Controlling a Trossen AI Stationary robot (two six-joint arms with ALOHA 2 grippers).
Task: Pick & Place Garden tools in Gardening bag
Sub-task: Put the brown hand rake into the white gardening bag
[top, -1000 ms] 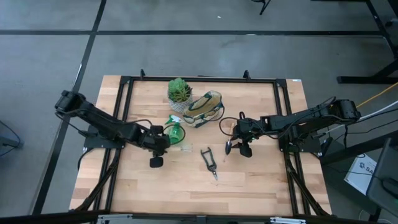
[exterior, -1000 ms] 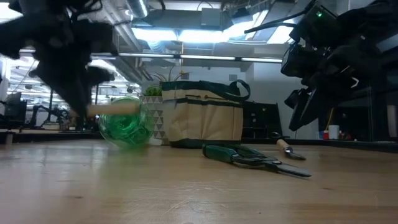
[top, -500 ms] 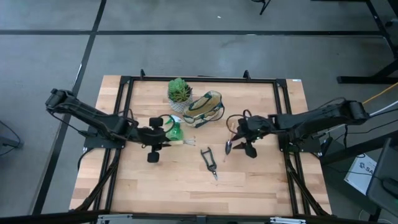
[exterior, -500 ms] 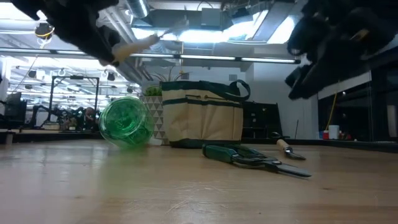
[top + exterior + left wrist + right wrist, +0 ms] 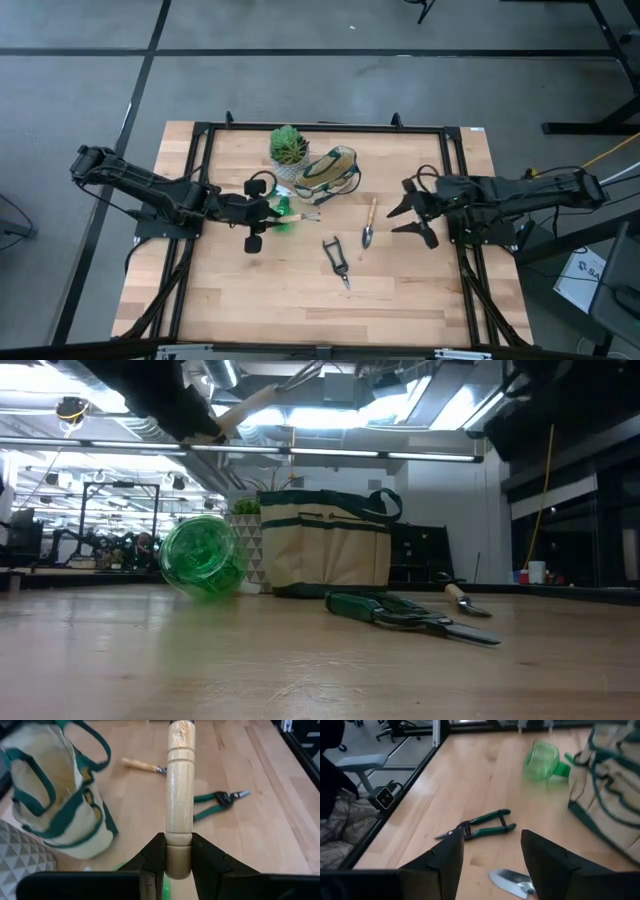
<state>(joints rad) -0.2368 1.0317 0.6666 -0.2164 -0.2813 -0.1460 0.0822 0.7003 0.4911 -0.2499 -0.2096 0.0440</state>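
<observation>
A wooden table [image 5: 420, 290] seen from above, with two dark robot arms reaching in from either side. The left pincer [image 5: 178, 857] is clenched on the wooden handle of a small hand rake [image 5: 179, 795], holding it raised off the table just beside the bag. The beige bag [image 5: 328, 174] with green trim stands near the far edge, next to a potted plant [image 5: 289, 146]. A green spray bottle [image 5: 203, 556] lies on its side close to the bag. The right pincer [image 5: 490, 851] is released and holding nothing, hovering to the right of the trowel [image 5: 369, 223], which lies flat on the table. Pruning shears [image 5: 336, 260] lie on the table nearer the front, apart from the bag.
</observation>
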